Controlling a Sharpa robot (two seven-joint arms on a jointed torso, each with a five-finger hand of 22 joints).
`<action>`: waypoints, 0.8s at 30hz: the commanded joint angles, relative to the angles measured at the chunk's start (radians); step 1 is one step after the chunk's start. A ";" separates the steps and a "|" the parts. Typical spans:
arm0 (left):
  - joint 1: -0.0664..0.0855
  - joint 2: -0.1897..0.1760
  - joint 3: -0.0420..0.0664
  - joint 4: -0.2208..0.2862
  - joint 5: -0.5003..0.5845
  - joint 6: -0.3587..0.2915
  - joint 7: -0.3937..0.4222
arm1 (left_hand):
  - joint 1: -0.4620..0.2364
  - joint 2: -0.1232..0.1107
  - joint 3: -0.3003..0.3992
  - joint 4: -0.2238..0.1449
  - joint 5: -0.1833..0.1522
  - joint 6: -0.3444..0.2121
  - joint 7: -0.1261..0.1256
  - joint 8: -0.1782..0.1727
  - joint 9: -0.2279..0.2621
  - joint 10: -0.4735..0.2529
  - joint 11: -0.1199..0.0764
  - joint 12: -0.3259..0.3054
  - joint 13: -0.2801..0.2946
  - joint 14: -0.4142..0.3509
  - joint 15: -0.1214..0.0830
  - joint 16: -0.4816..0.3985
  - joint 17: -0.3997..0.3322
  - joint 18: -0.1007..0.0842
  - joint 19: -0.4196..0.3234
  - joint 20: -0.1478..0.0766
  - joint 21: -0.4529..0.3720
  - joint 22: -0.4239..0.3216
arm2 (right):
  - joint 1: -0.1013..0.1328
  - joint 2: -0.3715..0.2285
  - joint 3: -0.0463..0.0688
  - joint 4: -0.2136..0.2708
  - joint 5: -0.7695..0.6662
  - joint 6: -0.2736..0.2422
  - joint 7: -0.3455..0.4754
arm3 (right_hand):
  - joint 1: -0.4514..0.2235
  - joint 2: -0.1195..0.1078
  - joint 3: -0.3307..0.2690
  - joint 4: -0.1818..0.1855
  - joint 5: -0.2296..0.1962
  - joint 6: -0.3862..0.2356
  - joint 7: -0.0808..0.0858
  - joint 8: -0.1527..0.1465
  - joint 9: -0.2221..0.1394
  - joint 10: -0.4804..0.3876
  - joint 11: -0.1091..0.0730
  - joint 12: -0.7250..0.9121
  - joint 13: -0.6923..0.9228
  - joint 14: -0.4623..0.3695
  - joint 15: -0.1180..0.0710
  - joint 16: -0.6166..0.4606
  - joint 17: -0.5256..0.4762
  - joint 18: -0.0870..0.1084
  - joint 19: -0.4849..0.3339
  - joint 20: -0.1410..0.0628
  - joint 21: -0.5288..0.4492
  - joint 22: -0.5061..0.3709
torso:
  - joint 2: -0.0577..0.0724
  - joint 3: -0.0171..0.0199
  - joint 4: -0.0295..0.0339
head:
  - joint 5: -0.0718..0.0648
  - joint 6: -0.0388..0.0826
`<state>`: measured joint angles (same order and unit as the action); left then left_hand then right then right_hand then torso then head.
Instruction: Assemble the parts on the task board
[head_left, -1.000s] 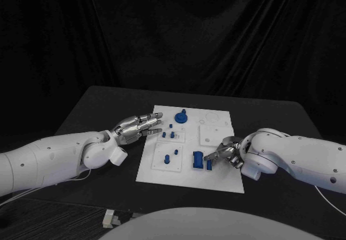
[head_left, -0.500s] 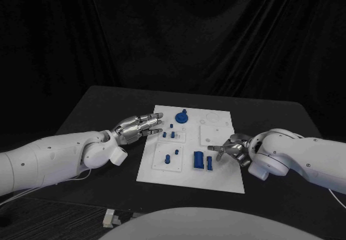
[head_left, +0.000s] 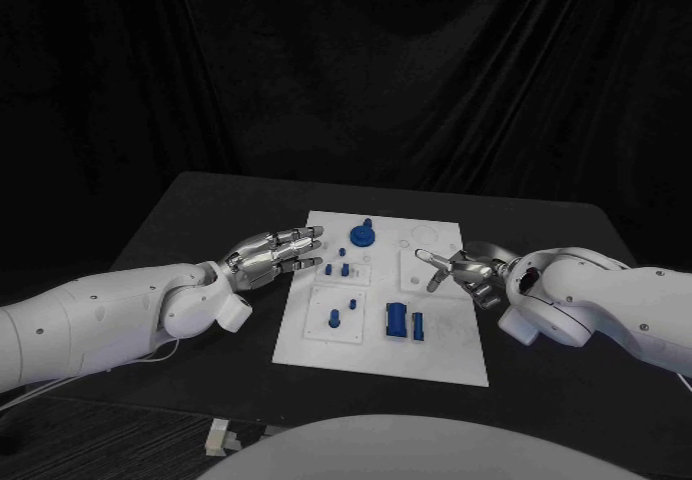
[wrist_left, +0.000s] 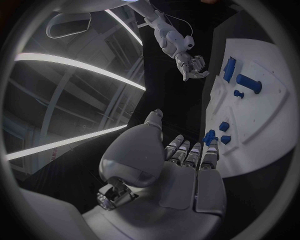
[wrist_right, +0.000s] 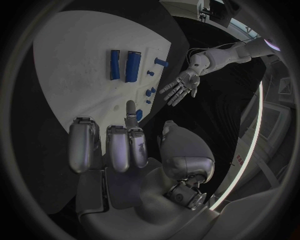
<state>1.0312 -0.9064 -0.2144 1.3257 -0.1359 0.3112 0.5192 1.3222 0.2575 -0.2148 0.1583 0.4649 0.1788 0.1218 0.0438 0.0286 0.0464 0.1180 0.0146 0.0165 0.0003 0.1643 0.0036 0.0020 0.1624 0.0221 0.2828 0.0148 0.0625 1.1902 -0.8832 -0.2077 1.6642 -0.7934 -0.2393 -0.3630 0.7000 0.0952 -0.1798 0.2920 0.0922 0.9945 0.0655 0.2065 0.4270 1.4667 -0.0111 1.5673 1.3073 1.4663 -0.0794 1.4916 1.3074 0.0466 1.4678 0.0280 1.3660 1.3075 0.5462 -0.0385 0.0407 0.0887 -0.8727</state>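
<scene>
The white task board (head_left: 447, 350) lies in the middle of the table. On it are a round blue part with a peg (head_left: 362, 235), small blue pieces (head_left: 340, 269), short pegs (head_left: 335, 318) and two blue bars side by side (head_left: 395, 320) (wrist_right: 133, 66). My right hand (head_left: 459, 270) (wrist_right: 119, 150) hovers over the board's right side, beyond the bars, fingers apart and holding nothing. My left hand (head_left: 274, 250) (wrist_left: 187, 170) floats just off the board's left edge with its fingers stretched out and nothing in it.
The black table (head_left: 188, 210) reaches out on both sides of the board, with bare surface to the left and right. Dark curtains hang behind it. Near the front edge, a small pale object (head_left: 218, 436) lies on the floor.
My right hand has come off the narrow blue bar, risen, and moved toward the far side of the board. The bar stays beside the wider one. My left hand has not moved.
</scene>
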 joint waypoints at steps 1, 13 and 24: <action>-0.001 0.000 0.001 0.004 0.006 0.004 0.016 | 0.002 0.008 -0.001 -0.005 0.004 0.002 0.007 0.004 0.001 0.004 0.003 0.003 0.001 0.001 -0.004 0.000 -0.001 0.018 0.006 0.003 0.005 0.001 | -0.017 0.007 -0.001 -0.006 -0.008 0.024 0.041 | 0.007 0.020 -0.024 0.001 -0.006 0.000 0.011 -0.018 -0.025 0.104 0.009 0.004 0.263 0.072 0.009 0.005 0.075 0.002 0.034 0.009 0.004 0.198 | 0.001 0.0003 -0.0002 | 0.004 0.000; -0.002 0.002 0.001 0.002 0.006 0.006 0.015 | 0.001 0.008 -0.001 -0.006 0.005 0.003 0.007 0.005 0.001 0.006 0.005 0.003 0.002 0.001 -0.004 0.000 -0.001 0.018 0.007 0.002 0.005 0.001 | -0.050 0.032 -0.001 -0.033 -0.008 0.076 0.005 | 0.014 0.046 -0.076 0.000 -0.017 -0.002 0.019 -0.051 -0.075 0.104 0.016 0.004 0.263 0.070 0.016 0.003 0.067 0.004 0.031 0.015 -0.001 0.196 | 0.001 -0.0001 0.0008 | 0.001 0.000; -0.002 0.003 0.001 0.001 0.006 0.009 0.014 | 0.001 0.008 -0.001 -0.006 0.005 0.003 0.007 0.005 0.001 0.006 0.005 0.003 0.002 0.001 -0.004 0.000 -0.001 0.018 0.007 0.002 0.005 0.001 | -0.061 0.042 -0.001 -0.046 -0.008 0.084 -0.018 | 0.040 0.065 -0.112 -0.001 -0.004 -0.015 0.028 -0.078 -0.117 0.104 0.024 0.004 0.263 0.067 0.023 -0.002 0.055 0.006 0.026 0.021 -0.010 0.193 | 0.001 0.0000 0.0004 | 0.005 0.000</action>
<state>1.0310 -0.9054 -0.2144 1.3250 -0.1359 0.3115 0.5192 1.3222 0.2574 -0.2148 0.1584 0.4649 0.1788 0.1218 0.0437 0.0285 0.0464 0.1180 0.0146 0.0175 0.0004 0.1644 0.0036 0.0023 0.1624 0.0221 0.2828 0.0148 0.0625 1.1321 -0.8420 -0.2086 1.6189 -0.7959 -0.1731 -0.3574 0.7371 0.1559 -0.2854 0.2910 0.0850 0.9809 0.0907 0.1323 0.3119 1.4660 0.0051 1.5672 1.3081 1.4650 -0.0623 1.4915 1.3074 0.0467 1.4663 0.0436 1.3589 1.3074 0.5475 -0.0384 0.0408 0.0929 -0.8726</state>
